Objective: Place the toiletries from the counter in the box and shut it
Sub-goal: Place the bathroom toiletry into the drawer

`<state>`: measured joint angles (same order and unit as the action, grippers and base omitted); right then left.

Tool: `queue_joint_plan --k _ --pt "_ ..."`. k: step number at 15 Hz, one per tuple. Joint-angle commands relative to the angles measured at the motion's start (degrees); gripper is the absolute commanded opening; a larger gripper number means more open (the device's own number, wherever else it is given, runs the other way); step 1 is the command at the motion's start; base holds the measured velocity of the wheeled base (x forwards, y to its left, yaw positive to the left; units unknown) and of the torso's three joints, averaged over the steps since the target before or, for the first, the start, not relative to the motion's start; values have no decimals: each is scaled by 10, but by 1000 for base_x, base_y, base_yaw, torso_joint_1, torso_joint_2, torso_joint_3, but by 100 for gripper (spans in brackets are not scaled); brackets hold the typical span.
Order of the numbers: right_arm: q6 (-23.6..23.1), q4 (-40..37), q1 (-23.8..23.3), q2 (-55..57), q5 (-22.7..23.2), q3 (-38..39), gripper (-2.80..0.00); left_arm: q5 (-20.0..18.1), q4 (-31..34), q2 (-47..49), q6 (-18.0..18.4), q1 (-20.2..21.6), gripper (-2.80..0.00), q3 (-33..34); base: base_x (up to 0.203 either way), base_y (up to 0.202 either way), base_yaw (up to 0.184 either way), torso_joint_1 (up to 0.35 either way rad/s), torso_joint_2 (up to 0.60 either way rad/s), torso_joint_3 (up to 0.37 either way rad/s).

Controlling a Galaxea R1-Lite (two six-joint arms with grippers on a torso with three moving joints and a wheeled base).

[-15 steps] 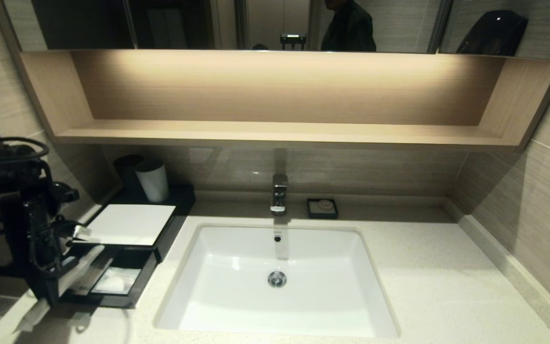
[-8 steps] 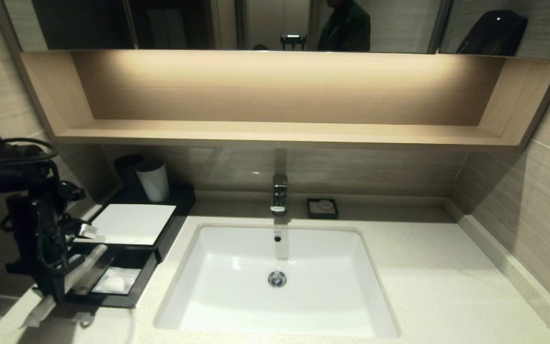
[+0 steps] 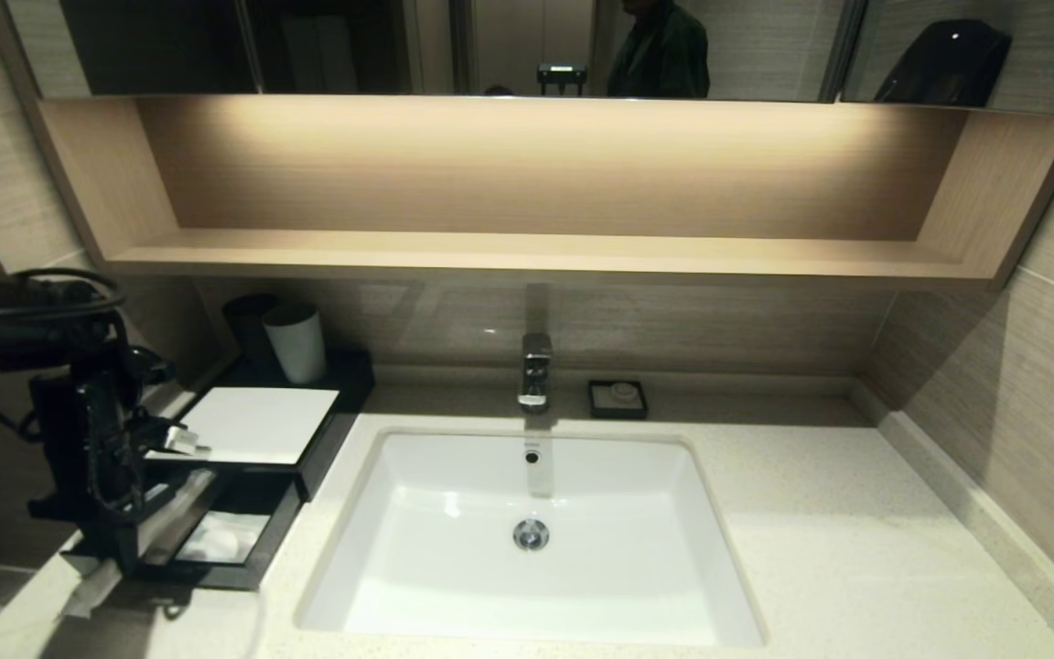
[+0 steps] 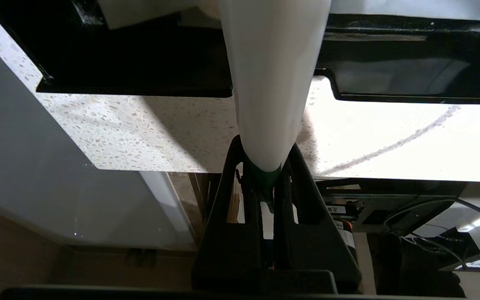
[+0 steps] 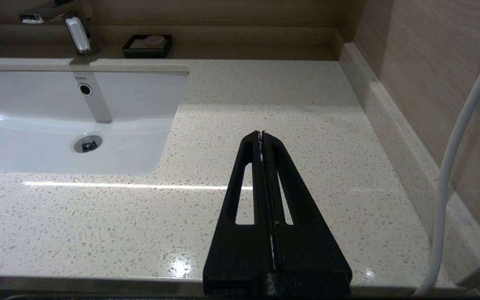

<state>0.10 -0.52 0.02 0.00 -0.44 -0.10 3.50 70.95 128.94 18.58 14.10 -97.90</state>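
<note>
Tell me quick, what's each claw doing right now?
Left gripper: shut on a long pale packet, at the open drawer of the box.
Right gripper: shut, empty, over the counter.

The box sits left of the basin (cups behind it).

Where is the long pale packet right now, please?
The long pale packet is clamped in the left gripper at the counter's left front edge, its far end reaching toward the black box's open drawer.
</note>
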Motion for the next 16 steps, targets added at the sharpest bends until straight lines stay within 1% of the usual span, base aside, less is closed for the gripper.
queue_joint_plan --k 1,16 --pt "0 0 1 0 0 0 -280 1 6 5 1 0 -280 -6 0 0 0 0 0 0" --pt "0 0 0 0 0 0 -280 8 34 -5 1 2 -280 -4 0 0 0 0 0 0"
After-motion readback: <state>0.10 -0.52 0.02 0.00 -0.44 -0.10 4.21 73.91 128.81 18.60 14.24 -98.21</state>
